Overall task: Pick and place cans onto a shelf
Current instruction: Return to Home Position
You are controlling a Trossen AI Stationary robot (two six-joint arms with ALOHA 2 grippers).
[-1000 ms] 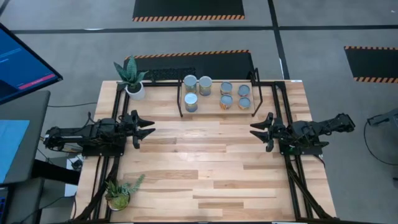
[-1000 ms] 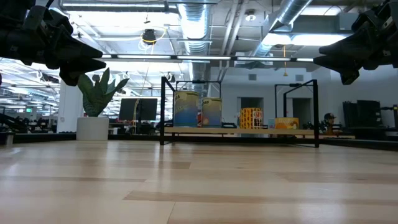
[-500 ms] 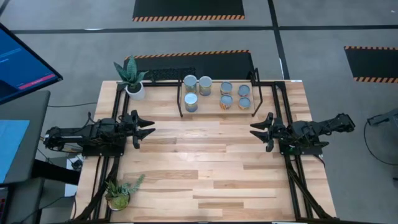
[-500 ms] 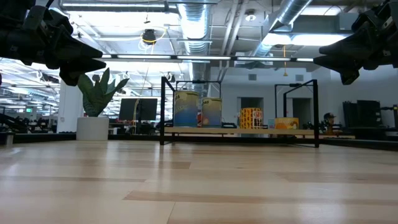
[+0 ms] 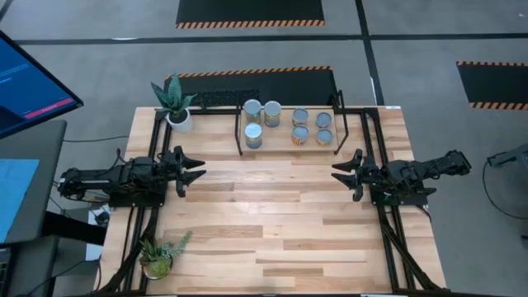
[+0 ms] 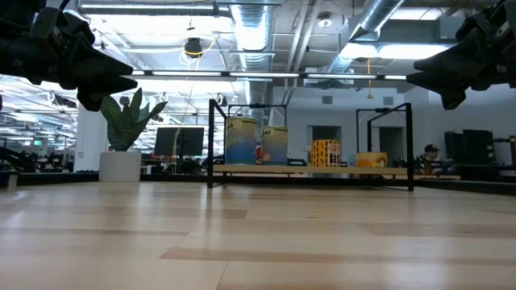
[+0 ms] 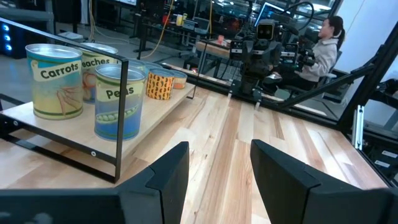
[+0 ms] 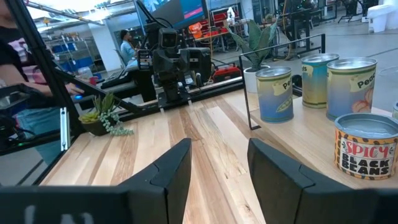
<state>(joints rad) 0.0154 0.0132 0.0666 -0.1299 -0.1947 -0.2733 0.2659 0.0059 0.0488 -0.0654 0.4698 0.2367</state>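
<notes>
nothing has moved over the last second: both views from a second ago match what i see now, so the arms have settled. the left gripper (image 5: 196, 168) hangs over the left side of the table (image 5: 272, 219), well apart from the shelf (image 5: 279, 140), and its wrist view shows the two fingers (image 7: 163, 177) parted with only bare wood between them. the right gripper (image 5: 338, 174) mirrors it on the right side, fingers (image 8: 166, 171) likewise spread and holding nothing. both hands are released and empty.

the cans (image 5: 253, 132) all stand upright on the shelf board at the far edge of the table. the taller ones group toward its left end, the shorter orange-labelled ones (image 5: 300, 134) toward its right end. from the left wrist i read a carrots can (image 7: 55, 81) and a peas can (image 7: 118, 102) just behind the black frame. from the right wrist the black beans can (image 8: 367, 146) sits nearest, close to the board's edge but fully on it. i see no can left on the tabletop, only the two potted plants (image 5: 176, 106) at the left corners.

my reading is that the placing is done and the arms are parked or nearly so. the stillness suggests there is little left for me beyond confirming the end of the run. i see no can leaning or about to slip.
</notes>
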